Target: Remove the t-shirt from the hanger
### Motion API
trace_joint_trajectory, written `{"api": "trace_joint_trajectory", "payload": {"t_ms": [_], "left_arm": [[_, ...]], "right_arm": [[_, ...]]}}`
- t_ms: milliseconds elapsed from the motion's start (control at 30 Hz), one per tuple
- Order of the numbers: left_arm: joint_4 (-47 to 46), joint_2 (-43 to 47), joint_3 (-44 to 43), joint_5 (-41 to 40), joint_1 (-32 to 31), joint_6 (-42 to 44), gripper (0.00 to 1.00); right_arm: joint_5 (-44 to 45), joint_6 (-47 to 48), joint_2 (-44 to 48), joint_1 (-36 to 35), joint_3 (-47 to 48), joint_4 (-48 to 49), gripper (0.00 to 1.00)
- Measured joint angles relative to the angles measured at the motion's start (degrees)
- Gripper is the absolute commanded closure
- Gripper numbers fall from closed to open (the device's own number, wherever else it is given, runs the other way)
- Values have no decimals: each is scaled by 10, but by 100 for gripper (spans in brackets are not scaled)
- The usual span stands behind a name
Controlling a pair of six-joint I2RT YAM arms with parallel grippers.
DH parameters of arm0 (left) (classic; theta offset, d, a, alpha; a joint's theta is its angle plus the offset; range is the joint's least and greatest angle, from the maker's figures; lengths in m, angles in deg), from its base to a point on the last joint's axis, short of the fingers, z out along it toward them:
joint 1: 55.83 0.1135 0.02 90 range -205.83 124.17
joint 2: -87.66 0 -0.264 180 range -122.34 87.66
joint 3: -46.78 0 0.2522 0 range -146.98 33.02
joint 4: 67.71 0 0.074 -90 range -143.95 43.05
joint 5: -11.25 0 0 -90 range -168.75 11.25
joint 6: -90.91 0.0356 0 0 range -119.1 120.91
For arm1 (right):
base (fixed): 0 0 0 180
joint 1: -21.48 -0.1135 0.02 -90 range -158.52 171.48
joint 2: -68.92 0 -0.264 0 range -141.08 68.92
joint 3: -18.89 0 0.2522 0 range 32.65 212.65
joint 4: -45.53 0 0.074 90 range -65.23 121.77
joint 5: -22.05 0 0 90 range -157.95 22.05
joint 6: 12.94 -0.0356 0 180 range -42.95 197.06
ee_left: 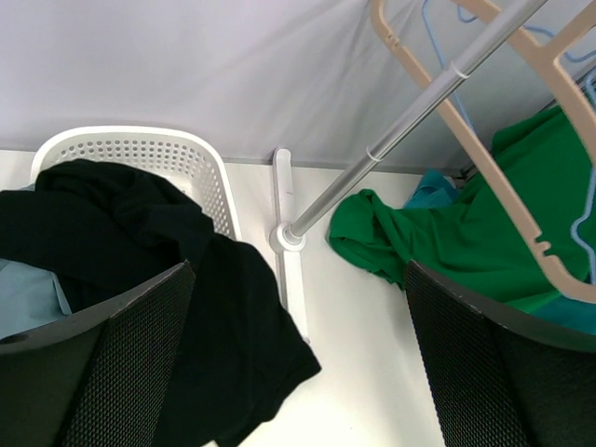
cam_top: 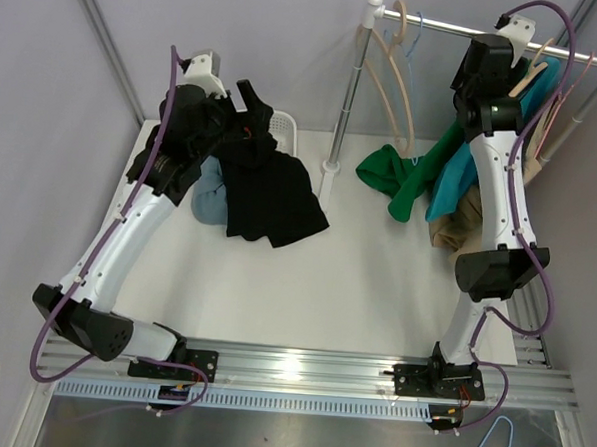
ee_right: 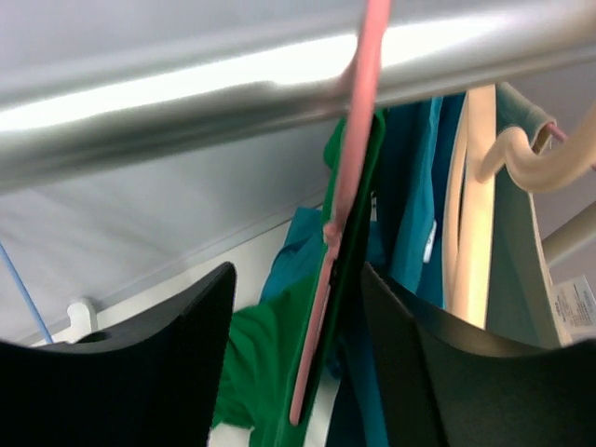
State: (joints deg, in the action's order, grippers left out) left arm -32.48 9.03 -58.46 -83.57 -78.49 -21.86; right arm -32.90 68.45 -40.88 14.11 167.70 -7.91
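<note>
The green t-shirt [cam_top: 396, 179] hangs from a pink hanger [ee_right: 349, 186] on the metal rail [cam_top: 459, 29], and its lower part droops to the table. In the right wrist view the green t-shirt [ee_right: 261, 363] and the pink hanger's arm pass between my right gripper's [ee_right: 298, 279] fingers. That gripper stands open, with a gap on each side of the hanger. Seen from above, the right gripper [cam_top: 513, 40] is up at the rail. My left gripper [ee_left: 298, 279] is wide open with nothing in it, above the basket at the far left [cam_top: 250, 106].
A black shirt [cam_top: 270, 192] spills from the white basket [cam_top: 281, 131] over a light blue garment [cam_top: 210, 199]. A teal shirt [ee_right: 410, 186] and beige hangers [ee_right: 475, 214] hang beside the pink one. An empty beige hanger [cam_top: 397, 68] hangs near the rack's left post, whose foot [ee_left: 289, 237] rests on the table.
</note>
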Motion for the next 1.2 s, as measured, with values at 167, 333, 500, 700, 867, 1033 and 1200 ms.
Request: {"api": "trace_joint_trajectory", "payload": {"t_ms": [167, 333, 500, 700, 867, 1033, 1200], "left_arm": [[-8, -24, 0, 0, 0, 9, 0], [-8, -56, -3, 1, 0, 9, 1], [-8, -74, -3, 4, 0, 9, 1], [-9, -75, -4, 4, 0, 10, 1], [-8, -75, -4, 5, 0, 10, 1], [-8, -75, -4, 5, 0, 9, 0], [-8, -73, -3, 6, 0, 9, 1]], "right_arm": [[21, 34, -21, 0, 0, 51, 47], [49, 72, -47, -4, 2, 95, 60], [78, 109, -73, -8, 2, 123, 78], [101, 128, -80, -9, 2, 149, 100], [102, 133, -80, -14, 2, 153, 100], [80, 131, -78, -27, 2, 146, 100], [12, 114, -56, -41, 2, 106, 100]]}}
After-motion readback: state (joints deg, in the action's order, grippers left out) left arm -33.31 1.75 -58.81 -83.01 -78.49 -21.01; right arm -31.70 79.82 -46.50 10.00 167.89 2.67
